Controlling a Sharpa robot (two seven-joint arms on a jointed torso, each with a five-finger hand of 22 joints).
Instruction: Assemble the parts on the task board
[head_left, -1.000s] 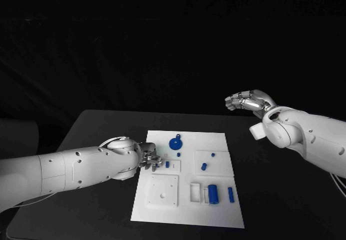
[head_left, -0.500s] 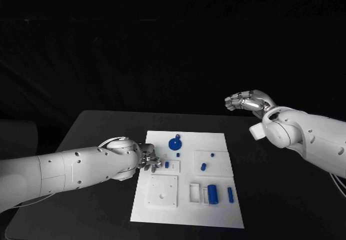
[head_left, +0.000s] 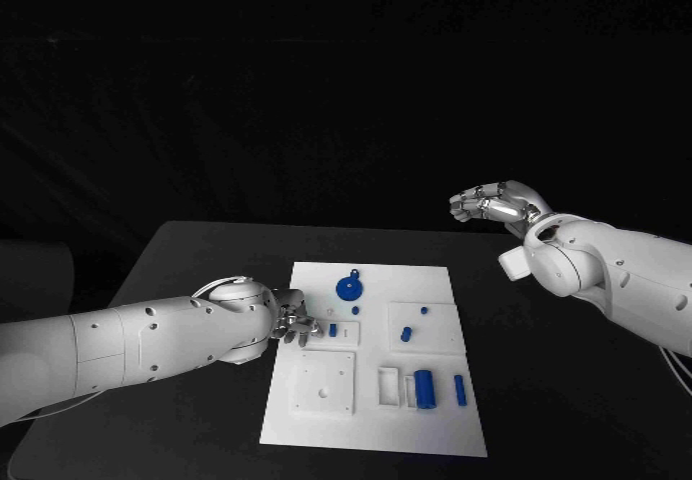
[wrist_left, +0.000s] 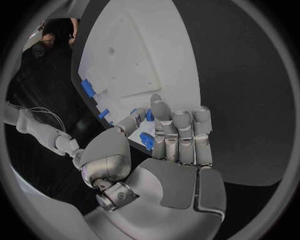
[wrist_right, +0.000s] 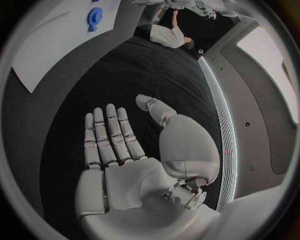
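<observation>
Black table (head_left: 188, 250), left robot hand (head_left: 299, 322) beside blue part (wrist_left: 147, 141) — grip unclear, right robot hand (head_left: 493, 203) spread, empty

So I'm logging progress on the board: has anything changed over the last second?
Very little. The left hand has eased slightly toward the robot along the task board's left edge, fingers staying beside the small blue part. Whether it grips anything cannot be told. The right hand stays raised off the table, holding nothing. The blue disc and blue cylinder lie where they were.

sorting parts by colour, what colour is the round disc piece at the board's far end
Blue, seen best in the head view: the round disc piece.
</observation>
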